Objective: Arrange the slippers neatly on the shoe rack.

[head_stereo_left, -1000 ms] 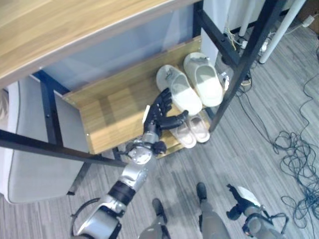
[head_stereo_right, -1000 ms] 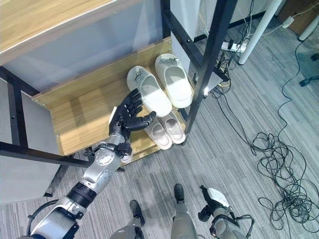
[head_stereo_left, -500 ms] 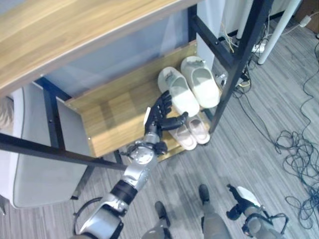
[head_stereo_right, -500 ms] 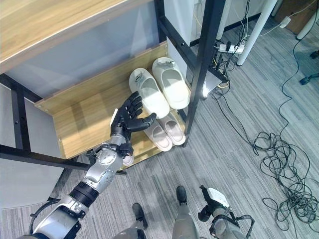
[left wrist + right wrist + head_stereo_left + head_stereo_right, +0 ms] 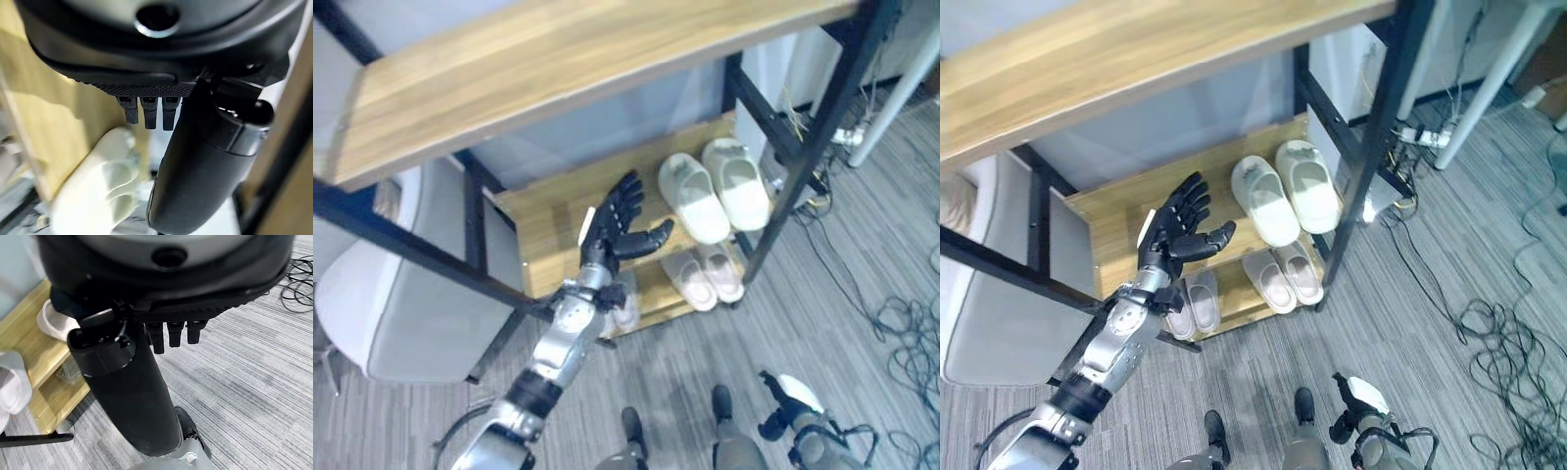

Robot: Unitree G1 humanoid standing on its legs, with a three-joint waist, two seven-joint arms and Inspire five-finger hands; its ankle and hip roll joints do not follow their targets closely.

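On the shoe rack's [image 5: 1116,211] middle wooden shelf, at its right end, two white slippers [image 5: 1288,196] lie side by side, touching. Below them, on the lowest shelf, a pale pink pair [image 5: 1283,276] sits at the right, and another pale pair [image 5: 1193,302] lies further left, partly hidden by the left arm. Raised before the middle shelf, the left hand [image 5: 1173,235] has its fingers spread wide, holding nothing. Low at the right, the right hand [image 5: 146,396] hangs over grey carpet [image 5: 1449,392]; its fingers look straight, though only their tips show.
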